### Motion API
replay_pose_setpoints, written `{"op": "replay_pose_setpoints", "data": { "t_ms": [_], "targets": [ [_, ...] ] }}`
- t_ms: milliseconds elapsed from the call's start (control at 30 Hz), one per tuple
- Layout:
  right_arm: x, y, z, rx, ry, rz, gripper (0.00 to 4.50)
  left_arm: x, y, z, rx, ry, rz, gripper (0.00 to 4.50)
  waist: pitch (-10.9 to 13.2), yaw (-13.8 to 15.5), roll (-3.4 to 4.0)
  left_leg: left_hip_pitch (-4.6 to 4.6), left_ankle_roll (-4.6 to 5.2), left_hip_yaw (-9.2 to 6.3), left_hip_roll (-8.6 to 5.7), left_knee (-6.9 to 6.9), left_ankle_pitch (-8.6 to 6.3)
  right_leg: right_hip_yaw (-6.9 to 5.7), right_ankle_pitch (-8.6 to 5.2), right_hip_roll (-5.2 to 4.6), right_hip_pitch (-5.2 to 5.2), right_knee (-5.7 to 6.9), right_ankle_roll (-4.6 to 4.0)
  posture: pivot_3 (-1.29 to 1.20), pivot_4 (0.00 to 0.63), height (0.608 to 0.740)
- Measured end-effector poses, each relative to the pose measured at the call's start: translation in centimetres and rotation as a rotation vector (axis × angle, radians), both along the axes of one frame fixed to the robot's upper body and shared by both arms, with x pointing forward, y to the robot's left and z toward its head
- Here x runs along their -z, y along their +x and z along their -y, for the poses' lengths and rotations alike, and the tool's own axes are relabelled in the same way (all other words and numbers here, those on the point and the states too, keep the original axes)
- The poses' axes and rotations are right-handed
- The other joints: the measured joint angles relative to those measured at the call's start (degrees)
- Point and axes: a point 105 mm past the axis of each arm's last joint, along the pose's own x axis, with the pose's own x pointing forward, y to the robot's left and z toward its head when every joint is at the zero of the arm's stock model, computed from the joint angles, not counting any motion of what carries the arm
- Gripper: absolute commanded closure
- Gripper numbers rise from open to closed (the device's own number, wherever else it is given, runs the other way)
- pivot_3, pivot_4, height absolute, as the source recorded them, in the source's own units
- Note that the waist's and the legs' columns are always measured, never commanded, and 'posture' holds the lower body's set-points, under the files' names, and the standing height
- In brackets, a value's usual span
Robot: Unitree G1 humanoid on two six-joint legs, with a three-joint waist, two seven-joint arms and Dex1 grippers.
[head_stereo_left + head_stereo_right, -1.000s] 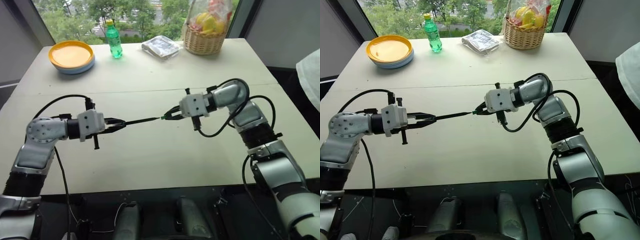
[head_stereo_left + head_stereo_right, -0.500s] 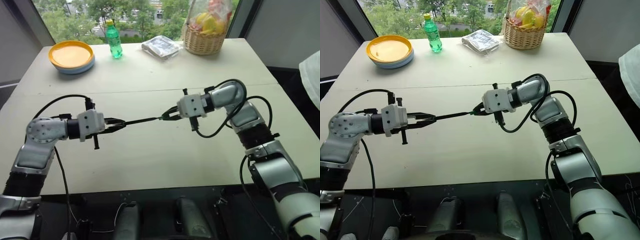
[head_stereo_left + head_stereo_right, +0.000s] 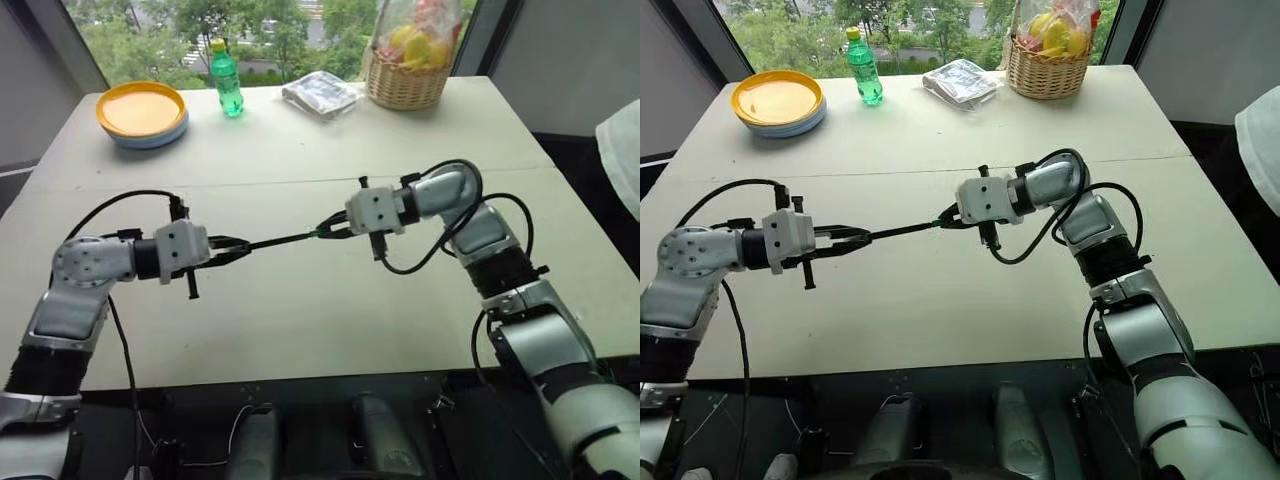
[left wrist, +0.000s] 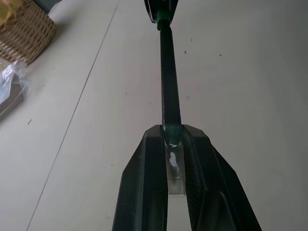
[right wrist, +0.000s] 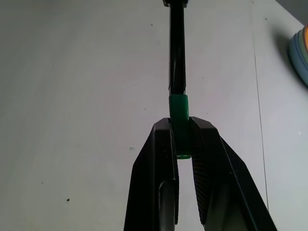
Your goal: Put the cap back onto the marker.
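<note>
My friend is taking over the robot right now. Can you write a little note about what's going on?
Left pincer: shut on the marker, holding it level above the table.
Right pincer: shut on the green cap.
Cap meets the marker's end, in line with it; looks on or nearly on.
Done: both picked up, lined up, brought together.
Left: press the cap fully home if it isn't already, then let go.

green cap (image 5: 179,109) on a near-black marker (image 4: 168,82), black tool fingers (image 5: 154,168), pale beige tabletop (image 3: 300,320). orange plate (image 3: 142,108) on a light blue stack, green bottle (image 3: 227,83) with yellow lid, tan woven basket (image 3: 408,82) of yellow fruit
</note>
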Motion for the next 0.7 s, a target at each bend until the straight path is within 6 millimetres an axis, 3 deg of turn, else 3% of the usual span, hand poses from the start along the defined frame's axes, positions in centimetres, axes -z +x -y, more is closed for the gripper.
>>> {"op": "replay_pose_setpoints", "data": {
  "t_ms": [700],
  "targets": [
    [0.14,-0.50,-0.68,-0.014,-0.012,-0.007,4.46,0.18,0.03,-0.43,0.009,0.013,0.040,4.50,0.0,0.1,0.00,-0.01,0.00,0.00,0.00,0.01,0.00,0.00,0.00,-0.01,0.00,0.00,0.00,0.00,0.150,0.740]
  ]
}}
